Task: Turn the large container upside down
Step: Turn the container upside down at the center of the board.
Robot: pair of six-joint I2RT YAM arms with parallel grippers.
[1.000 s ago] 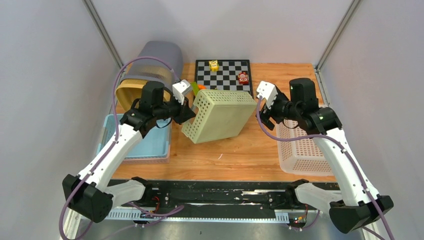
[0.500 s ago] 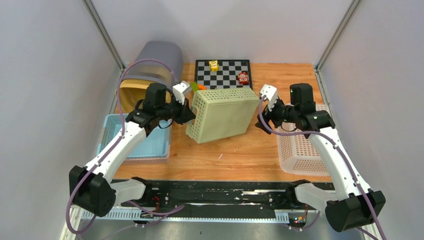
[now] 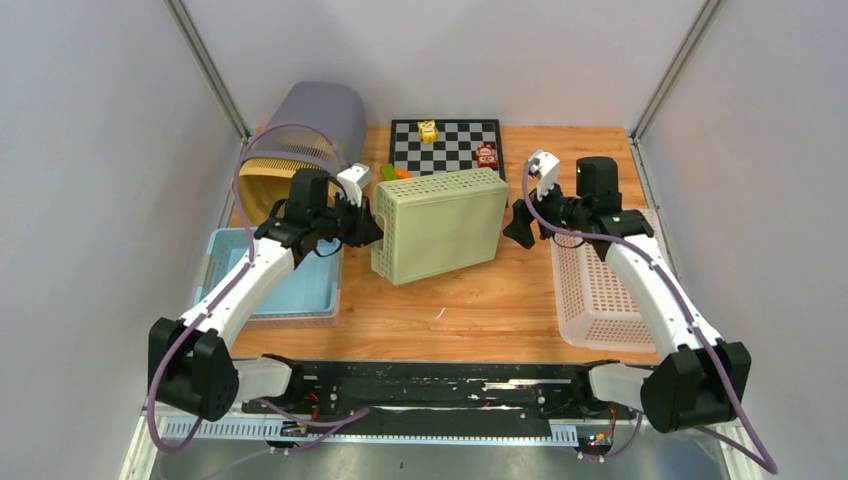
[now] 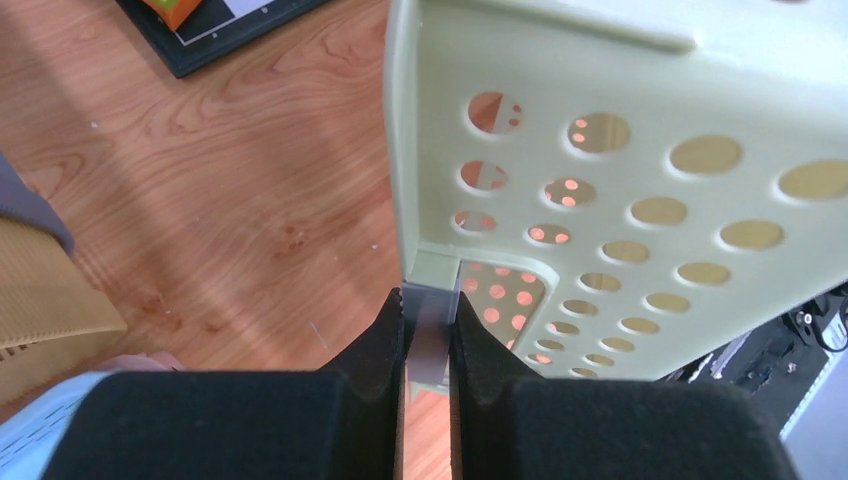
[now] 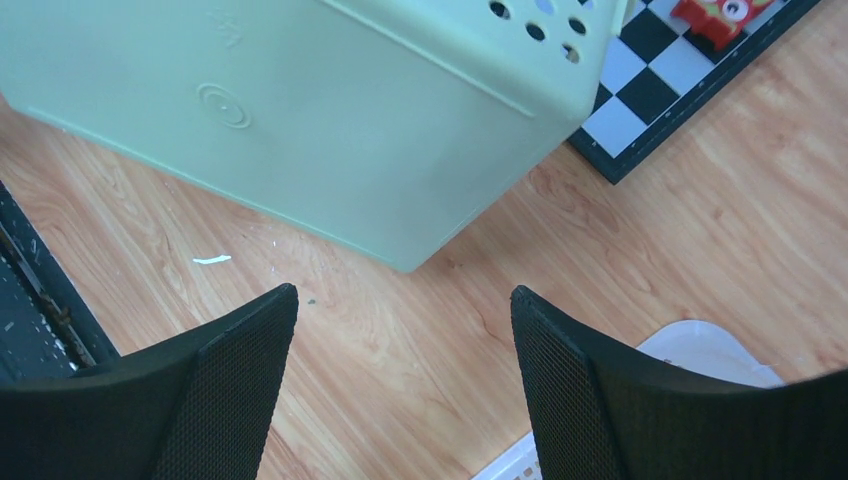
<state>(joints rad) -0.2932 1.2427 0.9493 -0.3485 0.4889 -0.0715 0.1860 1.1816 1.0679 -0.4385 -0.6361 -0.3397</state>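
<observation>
Two robot arms flank a large container point(image 3: 440, 228) at the middle of a wooden table point(image 3: 450, 310). At far left, a grey bin point(image 3: 315, 120) lies on its side at the back corner, with a blue tray point(image 3: 300, 290) just in front of it. The left arm point(image 3: 240, 290) stretches over the tray and bends inward at the wrist, its left gripper point(image 3: 370, 222) level with the container's left end. In the left wrist view the fingers point(image 4: 385, 345) are drawn narrow, pinching a thin strip of the container's rim beside a handle cut-out.

The pale green container stands tipped on its side, one hole-dotted wall facing up and its smooth bottom turned toward the near right. Its lower corner meets the wood in the right wrist view. Behind it lies a chessboard point(image 3: 447, 148) carrying a yellow toy point(image 3: 428, 130) and a red toy point(image 3: 486, 156).

The right arm point(image 3: 650, 290) rises over a white basket point(image 3: 585, 300) at the right edge and folds inward, its right gripper point(image 3: 518, 228) near the container's right end but apart from it. Its fingers point(image 5: 230, 370) are spread wide, framing bare wood and the container's corner.
</observation>
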